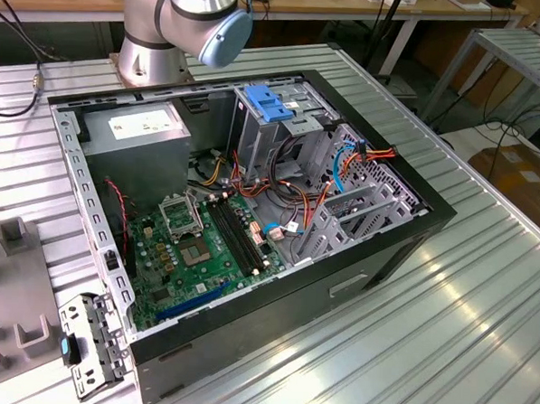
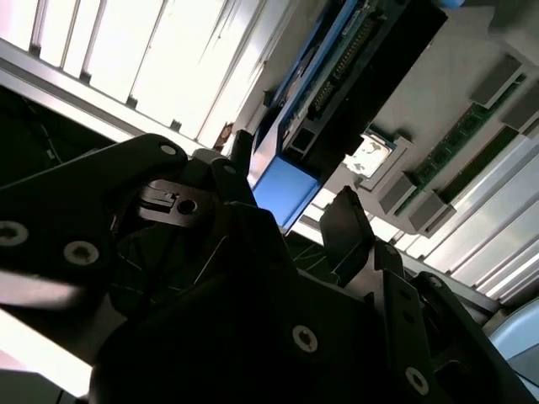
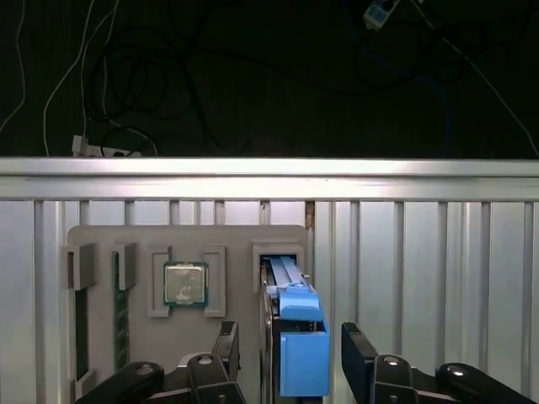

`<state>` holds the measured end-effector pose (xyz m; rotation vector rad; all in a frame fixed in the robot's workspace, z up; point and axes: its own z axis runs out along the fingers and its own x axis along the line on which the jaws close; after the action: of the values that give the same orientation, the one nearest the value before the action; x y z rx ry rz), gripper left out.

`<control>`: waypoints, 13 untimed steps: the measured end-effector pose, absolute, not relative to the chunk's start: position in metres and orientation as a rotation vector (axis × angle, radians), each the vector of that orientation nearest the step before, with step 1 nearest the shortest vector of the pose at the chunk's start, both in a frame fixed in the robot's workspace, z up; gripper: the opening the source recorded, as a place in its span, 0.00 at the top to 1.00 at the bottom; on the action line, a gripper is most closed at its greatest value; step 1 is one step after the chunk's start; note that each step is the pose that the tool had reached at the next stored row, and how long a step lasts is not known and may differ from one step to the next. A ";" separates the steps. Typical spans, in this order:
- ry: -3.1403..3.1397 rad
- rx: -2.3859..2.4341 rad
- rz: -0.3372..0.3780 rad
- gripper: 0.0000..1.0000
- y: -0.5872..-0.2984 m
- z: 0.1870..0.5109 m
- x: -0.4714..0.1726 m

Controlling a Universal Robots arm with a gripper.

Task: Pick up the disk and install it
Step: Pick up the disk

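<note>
The disk (image 3: 290, 337) stands on edge in a slot of a grey fixture plate (image 3: 236, 240), with its blue plastic bracket facing the camera. In the second wrist view the disk (image 2: 337, 76) runs away from the blue bracket end. My gripper (image 3: 292, 358) is open and straddles the disk. One black finger (image 3: 227, 341) is on one side and the other finger (image 3: 358, 353) on the other. Both stand a little apart from the bracket.
The fixture plate also holds a processor chip (image 3: 185, 284) and memory sticks (image 3: 120, 303). In the exterior view an open computer case (image 1: 376, 253) lies on the slatted metal table, with a blue-handled drive cage (image 1: 273, 107), a grey power supply box (image 1: 138, 127) and a green motherboard (image 1: 204, 253).
</note>
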<state>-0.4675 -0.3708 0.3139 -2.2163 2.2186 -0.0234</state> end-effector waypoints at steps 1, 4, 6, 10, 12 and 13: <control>2.217 -2.215 -0.021 0.40 -0.371 0.312 -0.469; 2.211 -2.210 -0.009 0.40 -0.371 0.309 -0.469; 2.210 -2.208 -0.006 0.40 -0.371 0.306 -0.469; 2.211 -2.209 -0.006 0.40 -0.371 0.302 -0.469; 2.211 -2.209 -0.006 0.40 -0.371 0.302 -0.469; 2.211 -2.209 -0.006 0.40 -0.371 0.302 -0.469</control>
<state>-0.4692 -0.3708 0.3022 -2.2085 2.2107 -0.0056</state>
